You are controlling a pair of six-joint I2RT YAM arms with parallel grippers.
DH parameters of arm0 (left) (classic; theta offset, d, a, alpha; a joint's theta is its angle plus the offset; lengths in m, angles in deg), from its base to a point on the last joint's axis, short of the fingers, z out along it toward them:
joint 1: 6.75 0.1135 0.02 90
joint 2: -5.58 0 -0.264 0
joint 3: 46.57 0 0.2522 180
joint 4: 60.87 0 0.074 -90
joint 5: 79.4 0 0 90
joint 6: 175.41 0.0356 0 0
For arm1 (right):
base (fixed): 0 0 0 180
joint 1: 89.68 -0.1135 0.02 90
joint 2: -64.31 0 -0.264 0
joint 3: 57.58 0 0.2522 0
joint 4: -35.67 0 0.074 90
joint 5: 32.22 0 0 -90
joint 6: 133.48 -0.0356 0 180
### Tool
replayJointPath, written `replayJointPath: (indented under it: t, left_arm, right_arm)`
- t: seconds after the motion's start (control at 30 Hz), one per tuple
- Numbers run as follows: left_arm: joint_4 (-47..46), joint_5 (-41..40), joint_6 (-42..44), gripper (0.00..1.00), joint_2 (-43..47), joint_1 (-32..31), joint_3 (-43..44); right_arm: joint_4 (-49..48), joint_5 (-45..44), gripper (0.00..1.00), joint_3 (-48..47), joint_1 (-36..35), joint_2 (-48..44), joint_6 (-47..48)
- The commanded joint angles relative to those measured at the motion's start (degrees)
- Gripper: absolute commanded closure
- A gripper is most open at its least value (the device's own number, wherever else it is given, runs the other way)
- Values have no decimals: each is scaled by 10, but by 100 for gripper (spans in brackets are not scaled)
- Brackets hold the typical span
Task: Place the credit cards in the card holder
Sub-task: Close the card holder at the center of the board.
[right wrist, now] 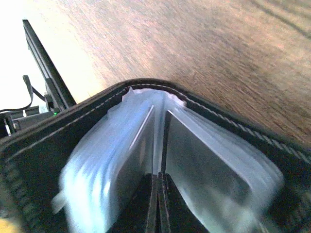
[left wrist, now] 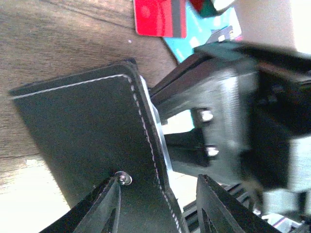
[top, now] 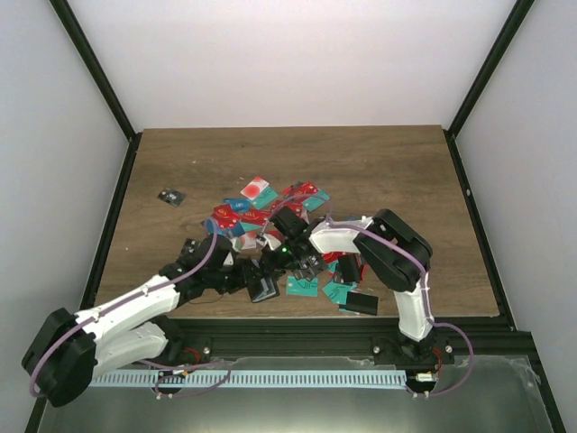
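The black card holder [left wrist: 87, 126] with white stitching is held open, its clear inner pockets [right wrist: 204, 160] fanned out. My right gripper [right wrist: 158, 194] is shut on a middle pocket leaf, near the centre of the card pile [top: 290, 254]. My left gripper [left wrist: 160, 206] straddles the holder's stitched cover edge beside a metal snap stud [left wrist: 124, 178]. Its jaws stand apart, with a gap at the right finger. Credit cards lie scattered on the table: a red one [left wrist: 158, 19], a teal one [left wrist: 194, 39], and more red and teal ones [top: 257, 189].
A small black item [top: 169, 196] lies alone at the table's back left. A flat black case [top: 361, 302] sits near the front edge by the right arm's base. The right gripper's grey body [left wrist: 233, 121] is close in front of the left wrist camera.
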Motion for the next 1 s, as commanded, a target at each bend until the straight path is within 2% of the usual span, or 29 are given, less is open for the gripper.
replayJointPath:
  t: [0.0,0.37,0.57,0.67,0.77,0.97]
  left_arm:
    - [10,-41,6,55,-37,-22,17]
    - [15,-76,9,57,-114,-46,52]
    - [63,-94,20,57,-146,-60,96]
    - [99,-115,19,61,-146,-64,121]
    - [119,-129,18,67,-143,-64,134]
    - [128,-122,14,77,-136,-65,127]
  right_arm:
    - [22,-11,99,-13,11,-42,16]
    - [86,-70,99,32,51,-130,59]
    - [95,-101,89,55,72,-153,112]
    - [96,-105,84,54,72,-146,127]
    - [97,-112,72,50,72,-132,141]
    - [81,-85,70,16,72,-88,143]
